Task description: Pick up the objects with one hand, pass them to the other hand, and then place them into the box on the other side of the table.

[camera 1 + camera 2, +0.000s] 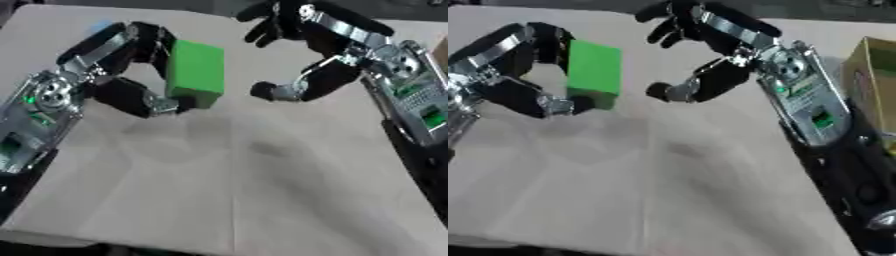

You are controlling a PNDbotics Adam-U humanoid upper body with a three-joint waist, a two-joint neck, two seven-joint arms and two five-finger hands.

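A green block (196,74) is held above the table. My left hand (131,70) is shut on it, fingers curled behind its left side and thumb under its lower edge. My right hand (297,55) hovers open just to the right of the block, fingers spread above and thumb stretched toward it, a small gap apart. A cardboard box (875,85) stands at the table's right edge, partly cut off by the picture.
The beige table (227,190) spreads out below both hands. My right forearm (807,110) runs along the right side next to the box. A dark strip lies beyond the table's far edge.
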